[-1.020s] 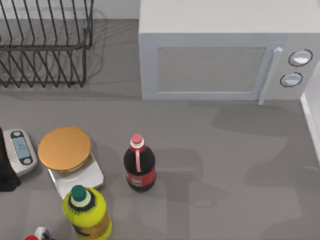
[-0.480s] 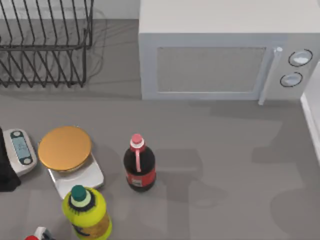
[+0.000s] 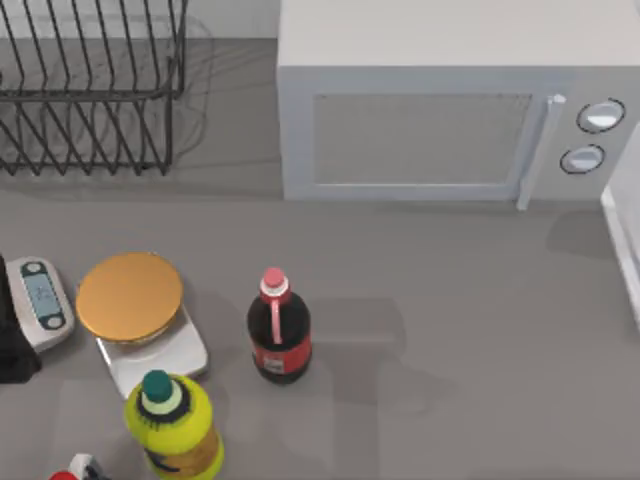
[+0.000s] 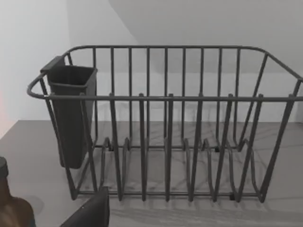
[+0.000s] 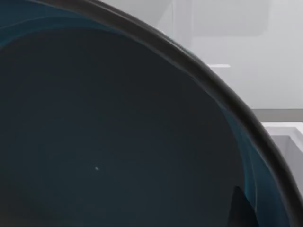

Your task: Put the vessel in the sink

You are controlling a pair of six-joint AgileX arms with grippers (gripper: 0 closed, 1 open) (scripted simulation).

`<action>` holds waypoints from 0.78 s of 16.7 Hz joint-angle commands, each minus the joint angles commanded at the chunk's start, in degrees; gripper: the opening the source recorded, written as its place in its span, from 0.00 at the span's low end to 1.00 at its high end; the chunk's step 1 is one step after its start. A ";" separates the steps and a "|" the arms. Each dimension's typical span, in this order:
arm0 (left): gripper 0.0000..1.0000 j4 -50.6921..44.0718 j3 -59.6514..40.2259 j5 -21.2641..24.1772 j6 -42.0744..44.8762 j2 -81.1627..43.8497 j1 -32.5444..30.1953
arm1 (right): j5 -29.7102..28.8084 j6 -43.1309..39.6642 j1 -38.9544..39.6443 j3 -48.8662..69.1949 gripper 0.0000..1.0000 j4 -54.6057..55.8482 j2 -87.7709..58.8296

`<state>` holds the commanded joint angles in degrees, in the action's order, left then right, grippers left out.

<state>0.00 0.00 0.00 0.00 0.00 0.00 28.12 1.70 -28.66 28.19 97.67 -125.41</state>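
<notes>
Teal-blue glaze, smooth and dark in shade, covers the inside of the wide round shallow bowl (image 5: 118, 132), which sits close up against the right wrist camera under a thin dark rim. Past that rim, at the right of the frame, lies a white ledge (image 5: 281, 130), probably the sink's edge. The bowl seems to be carried by the right claw, though I cannot tell whether that claw pinches it.

In the top view, the soft shadows on the matte grey bench (image 3: 450, 300) have slid toward the right edge over the last second and all but left the frame. I judge that the bowl is travelling rightward, toward the white ledge (image 3: 622, 250) and the sink.

At the lower left stands a glossy yellow bottle with a green cap (image 3: 172, 425). Above it are the dark cola bottle with a red label (image 3: 278, 335) and the round orange-topped kitchen scale (image 3: 130, 295). The left arm (image 3: 12, 350) is parked at the left edge, and I cannot tell its claw's state. Farthest up are the boxy pale grey microwave (image 3: 430, 100) and the black wire dish rack (image 3: 90, 90).
</notes>
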 joint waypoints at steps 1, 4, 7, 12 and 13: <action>1.00 0.00 0.00 0.00 0.00 0.00 0.00 | 0.06 -0.56 -1.05 -0.13 0.00 1.14 -1.04; 1.00 0.00 0.00 0.00 0.00 0.00 0.00 | 0.09 -0.86 -1.59 -0.15 0.00 1.70 -1.58; 1.00 0.00 0.00 0.00 0.00 0.00 0.00 | 0.09 -0.86 -1.59 -0.15 0.08 1.70 -1.58; 1.00 0.00 0.00 0.00 0.00 0.00 0.00 | 0.09 -0.86 -1.59 -0.15 0.45 1.70 -1.58; 1.00 0.00 0.00 0.00 0.00 0.00 0.00 | 0.09 -0.86 -1.59 -0.15 0.53 1.70 -1.58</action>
<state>0.00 0.00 0.00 0.00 0.00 0.00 28.21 0.83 -30.25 28.04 99.37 -126.99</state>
